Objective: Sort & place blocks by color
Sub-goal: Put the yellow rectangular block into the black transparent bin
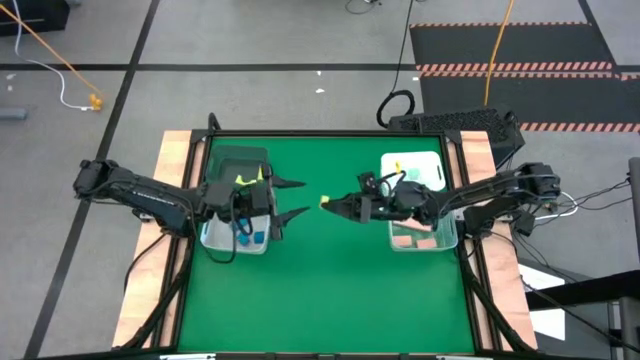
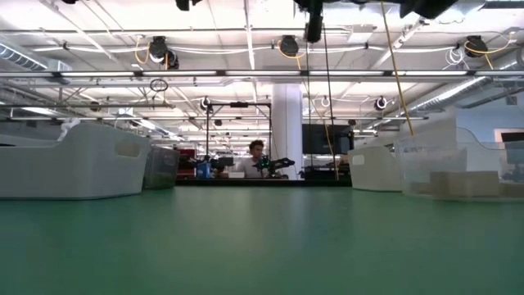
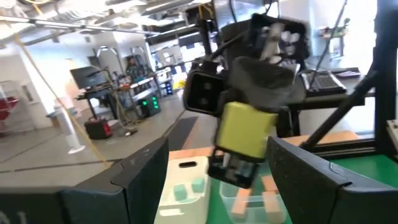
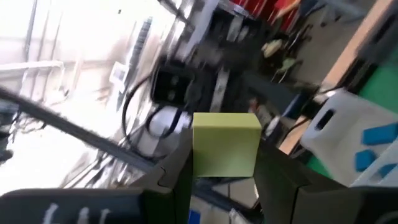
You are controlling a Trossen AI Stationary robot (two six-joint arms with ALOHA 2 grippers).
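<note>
My right gripper [image 1: 333, 203] is shut on a yellow block [image 1: 326, 200] high over the middle of the green table, fingers pointing toward the table's left edge. The block also shows in the right wrist view [image 4: 225, 144] and the left wrist view [image 3: 246, 129]. My left gripper [image 1: 303, 197] is open and faces it from the left, a short gap away, touching nothing. Blue blocks [image 1: 246, 238] lie in a white bin under the left arm. Mint-green blocks [image 1: 412, 170] lie in a white bin and salmon-pink blocks [image 1: 412, 238] in a clear bin under the right arm. My right gripper pinches the yellow block by two opposite sides [image 4: 198, 155] between its two fingers [image 4: 177, 171]. The fingers come roughly level from the table's right. The block stands out past the fingertips, lifted clear of the table.
A dark bin [image 1: 240, 160] stands beyond the white bin [image 1: 215, 240] at the left. The second white bin [image 1: 436, 160] and the clear bin [image 1: 446, 240] stand at the right. The green mat [image 1: 330, 290] between the bins is bare. A person [image 2: 256, 156] sits far behind the table.
</note>
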